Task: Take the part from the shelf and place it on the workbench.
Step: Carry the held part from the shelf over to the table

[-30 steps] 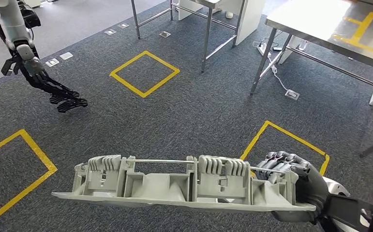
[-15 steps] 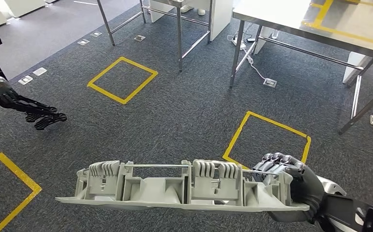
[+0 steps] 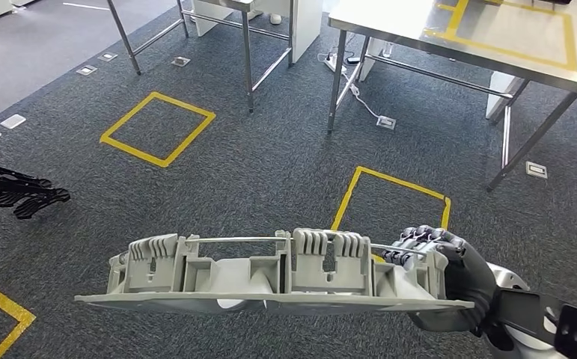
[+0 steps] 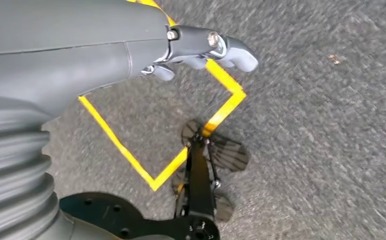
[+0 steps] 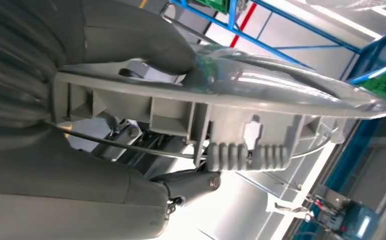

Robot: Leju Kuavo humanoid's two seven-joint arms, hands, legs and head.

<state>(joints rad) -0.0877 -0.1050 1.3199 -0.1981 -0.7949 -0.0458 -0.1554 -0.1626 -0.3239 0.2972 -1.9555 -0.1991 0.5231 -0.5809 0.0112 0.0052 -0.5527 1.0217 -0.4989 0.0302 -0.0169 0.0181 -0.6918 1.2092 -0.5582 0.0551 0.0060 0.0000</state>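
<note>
the right hand (image 3: 450, 280) grips one end of the long grey ribbed plastic part (image 3: 270, 277), lying crosswise, steel-topped bench (image 3: 495, 37) ahead-right; left hand (image 3: 19, 191) spread, idle.

The part (image 3: 270, 280) lies crosswise low in the head view, above the floor (image 3: 270, 172), its right end in the right robot hand (image 3: 450, 280). The left robot hand (image 3: 19, 193) hangs out of the head view, well apart from the part. Ahead on the right stands the worktop (image 3: 420, 34); a second table's legs (image 3: 246, 52) stand to its left. One taped square (image 3: 158, 127) lies ahead on the left, another (image 3: 390, 202) just beyond the part's right end, before the worktop.
</note>
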